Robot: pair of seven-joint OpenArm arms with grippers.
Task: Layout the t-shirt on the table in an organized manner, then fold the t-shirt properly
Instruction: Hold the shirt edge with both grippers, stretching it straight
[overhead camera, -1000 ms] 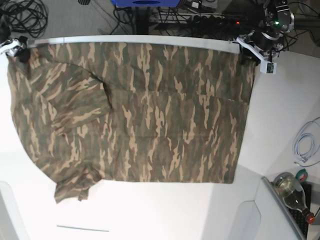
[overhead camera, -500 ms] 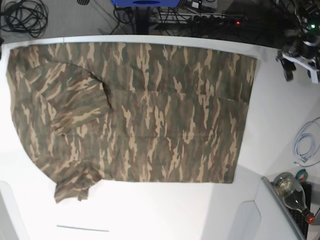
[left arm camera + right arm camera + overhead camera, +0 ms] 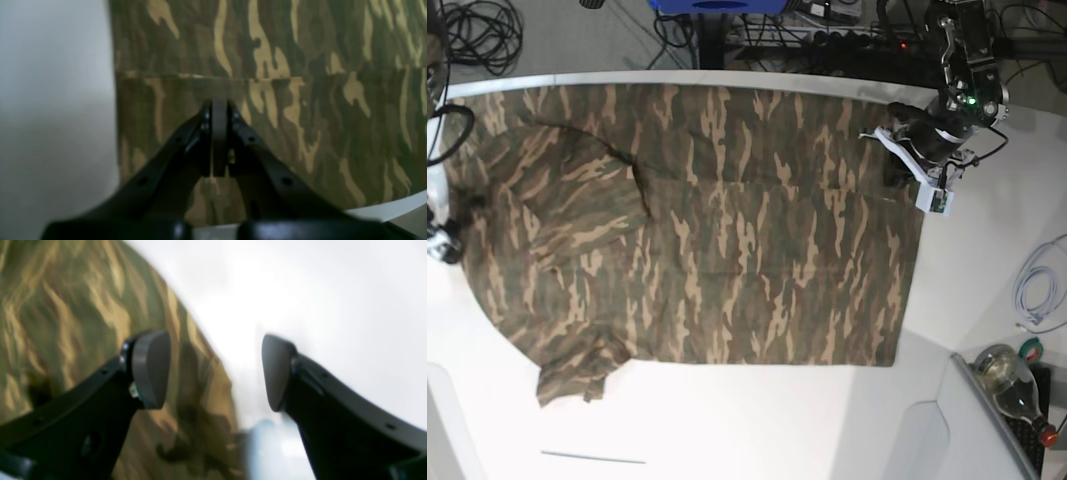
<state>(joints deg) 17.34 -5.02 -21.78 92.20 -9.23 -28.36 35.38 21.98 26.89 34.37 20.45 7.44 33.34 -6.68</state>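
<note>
Now left hand (image 3: 219,146) back over t-shirt (image 3: 697,220), clamped empty; right hand (image 3: 213,373) agape, empty.

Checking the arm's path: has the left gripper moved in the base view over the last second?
Yes. The left gripper, shut, has come inward from the white table's side onto the camouflage t-shirt's hem corner.

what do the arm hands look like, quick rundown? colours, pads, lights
Both hands are matte black with two tapered fingers ending in flat grey pads, with small screw holes along the fingers. In the base view, the left hand has a white wrist bracket, a green light and black cables.
</note>
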